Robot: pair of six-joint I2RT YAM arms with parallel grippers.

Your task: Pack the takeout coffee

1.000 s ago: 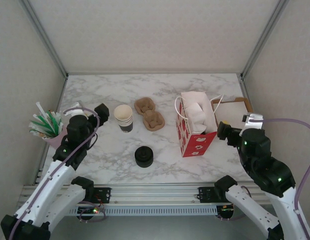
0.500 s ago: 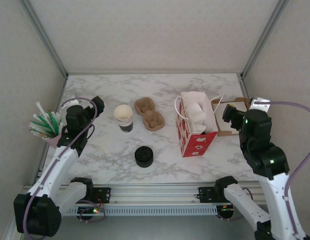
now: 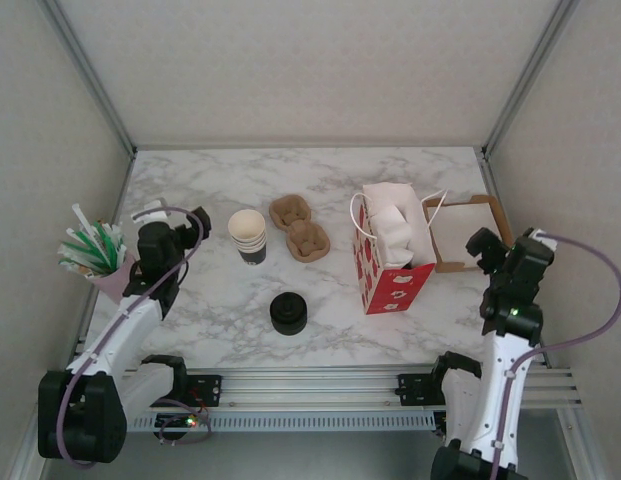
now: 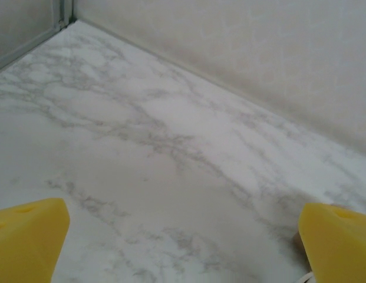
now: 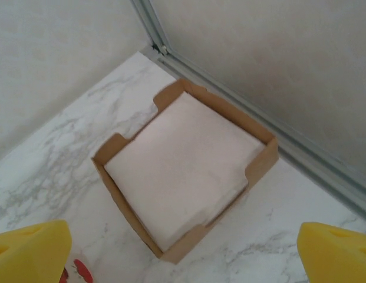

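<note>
Both claws stand wide open and empty. The left claw [image 3: 197, 225] hangs near the left edge of the white marble bench [image 3: 190, 180], close to the pink holder of green-and-white straws [image 3: 93, 252]. The right claw [image 3: 484, 244] hovers at the right edge, over the brown cardboard tray of white napkins [image 5: 183, 171].

I cannot place the takeout coffee, a dark paper cup with a black lid. It may be hidden inside the red-and-white paper bag [image 3: 390, 270], which stands upright right of centre with its mouth stuffed with white paper.

The likeliest slip, I judge, is taking the wrong thing. The stack of lidless cream-rimmed paper cups [image 3: 249, 237] left of centre and the squat black stack of lids [image 3: 288, 313] toward the near edge each look like part of it.

The bag looks tall and light. A claw brushing its wall or snagging a white cord handle [image 3: 356, 215] could topple it and spill any cup inside. The white paper in its mouth could also keep a cup from seating, leaving it tilted. A wide swing of the left arm might knock the straws over.
</note>
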